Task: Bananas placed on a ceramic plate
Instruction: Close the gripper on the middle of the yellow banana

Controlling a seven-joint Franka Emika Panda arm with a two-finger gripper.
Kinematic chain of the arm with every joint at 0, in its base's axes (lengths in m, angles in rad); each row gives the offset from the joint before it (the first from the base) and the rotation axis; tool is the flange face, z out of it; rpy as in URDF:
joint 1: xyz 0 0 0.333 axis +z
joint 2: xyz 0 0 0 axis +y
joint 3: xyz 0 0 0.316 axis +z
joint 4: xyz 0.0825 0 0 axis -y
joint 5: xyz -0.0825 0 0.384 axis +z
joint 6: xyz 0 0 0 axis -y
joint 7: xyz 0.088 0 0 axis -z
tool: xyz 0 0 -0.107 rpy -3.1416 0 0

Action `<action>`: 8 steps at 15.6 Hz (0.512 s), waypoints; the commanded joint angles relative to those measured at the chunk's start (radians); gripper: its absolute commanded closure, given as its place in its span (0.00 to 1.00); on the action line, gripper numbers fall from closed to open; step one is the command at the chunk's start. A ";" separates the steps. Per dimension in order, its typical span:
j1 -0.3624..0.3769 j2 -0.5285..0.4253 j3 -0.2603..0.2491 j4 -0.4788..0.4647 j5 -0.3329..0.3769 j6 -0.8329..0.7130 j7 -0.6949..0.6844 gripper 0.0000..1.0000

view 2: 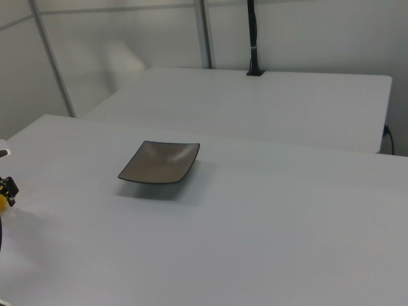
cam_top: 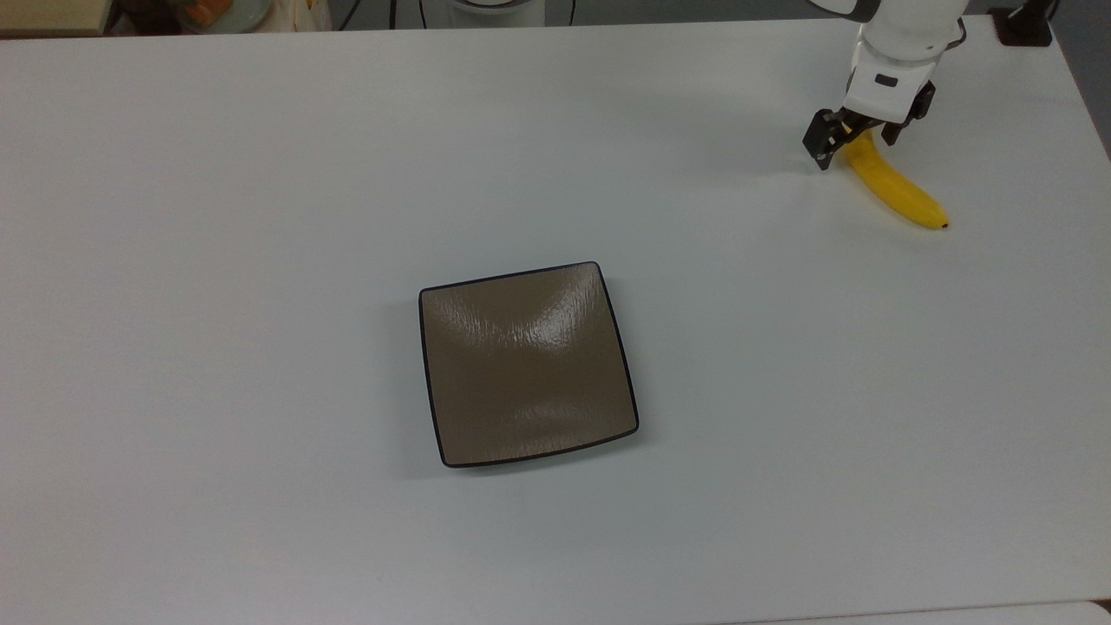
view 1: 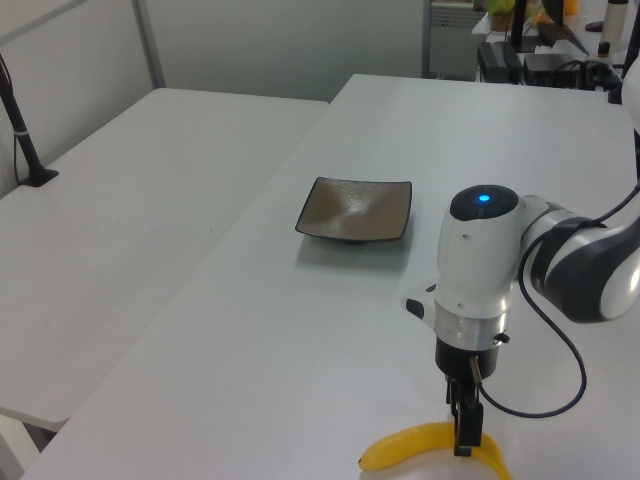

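Straddling the curved yellow banana with open jaws, the black two-finger gripper sits far from the square brown ceramic plate.

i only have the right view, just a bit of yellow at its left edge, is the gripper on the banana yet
Observer: In the top view the black two-finger gripper is open, one finger on either side of the smooth yellow curved banana, near its stem end.
Operator: is it lifted
Observer: No. In the left view the banana appears to lie flat on the white table, with the fingertips low around it.
Operator: which way does it lie
Observer: Its dark tip points to the top view's lower right.
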 commanded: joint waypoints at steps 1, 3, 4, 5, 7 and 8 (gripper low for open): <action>0.020 0.027 -0.008 0.019 -0.034 0.049 0.040 0.00; 0.020 0.032 -0.008 0.019 -0.054 0.049 0.046 0.25; 0.019 0.032 -0.008 0.019 -0.055 0.049 0.046 0.49; 0.019 0.032 -0.008 0.019 -0.054 0.049 0.046 0.60; 0.016 0.032 -0.008 0.019 -0.055 0.050 0.046 0.69; 0.014 0.032 -0.008 0.019 -0.055 0.050 0.046 0.69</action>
